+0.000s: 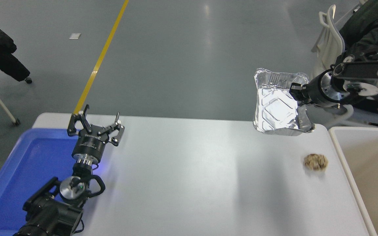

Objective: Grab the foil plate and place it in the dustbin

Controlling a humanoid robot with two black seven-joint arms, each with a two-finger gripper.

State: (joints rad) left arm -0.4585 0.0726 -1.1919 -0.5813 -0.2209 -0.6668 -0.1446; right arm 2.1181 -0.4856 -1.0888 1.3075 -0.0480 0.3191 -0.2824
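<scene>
The foil plate [276, 105] is a shiny silver tray, tilted up on edge and held in the air above the table's far right corner. My right gripper [296, 95] comes in from the right edge and is shut on the plate's right rim. The dustbin [340, 144], a cream bin with a thick white rim, stands at the right of the table, below and to the right of the plate. My left gripper [95, 126] is parked at the lower left, open and empty, over the edge of a blue tray.
A small brown crumpled paper ball [315, 162] lies on the white table [192, 177] near the dustbin. A blue plastic tray [28, 164] sits at the left. A person in dark clothes sits at the far right by a white chair [330, 36].
</scene>
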